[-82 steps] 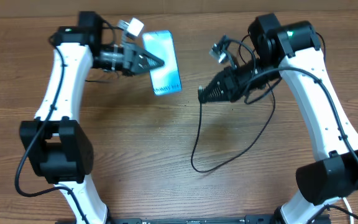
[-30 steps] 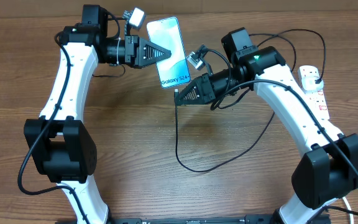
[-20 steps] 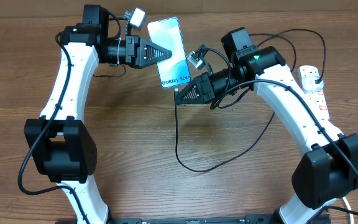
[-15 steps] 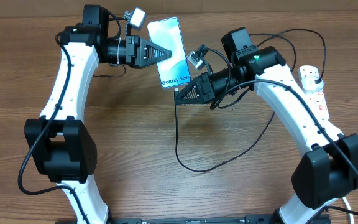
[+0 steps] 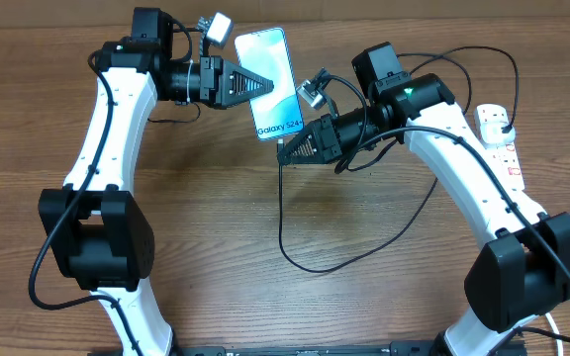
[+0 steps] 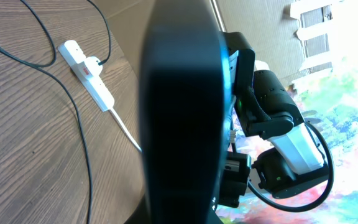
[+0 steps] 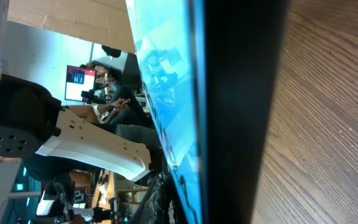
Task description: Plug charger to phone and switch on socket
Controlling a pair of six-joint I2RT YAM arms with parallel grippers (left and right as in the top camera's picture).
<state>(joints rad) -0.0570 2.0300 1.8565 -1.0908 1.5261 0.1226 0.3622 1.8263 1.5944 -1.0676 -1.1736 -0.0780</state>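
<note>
My left gripper [image 5: 258, 87] is shut on the phone [image 5: 273, 69] and holds it above the table, its lit screen facing up and the "Galaxy S24" text toward the right arm. Just below the phone's bottom edge, my right gripper [image 5: 285, 150] is shut on the tip of the charger [image 5: 282, 208]; whether the tip is in the port I cannot tell. The black cable loops over the table toward the socket [image 5: 511, 156], a white strip at the right edge. In the left wrist view the phone's dark edge [image 6: 182, 93] fills the middle, with the socket [image 6: 98, 87] behind it. The right wrist view shows the phone's blue screen [image 7: 166, 106] edge-on.
The charger's slack loop [image 5: 315, 265] lies on the wooden table between the two arm bases. More black cable [image 5: 483, 51] arcs behind the right arm. The right arm's white link [image 5: 463, 168] passes beside the socket.
Since the oldest frame the left gripper has turned the phone and the right gripper has moved left to the phone's bottom edge. Over the last second nothing has moved.
</note>
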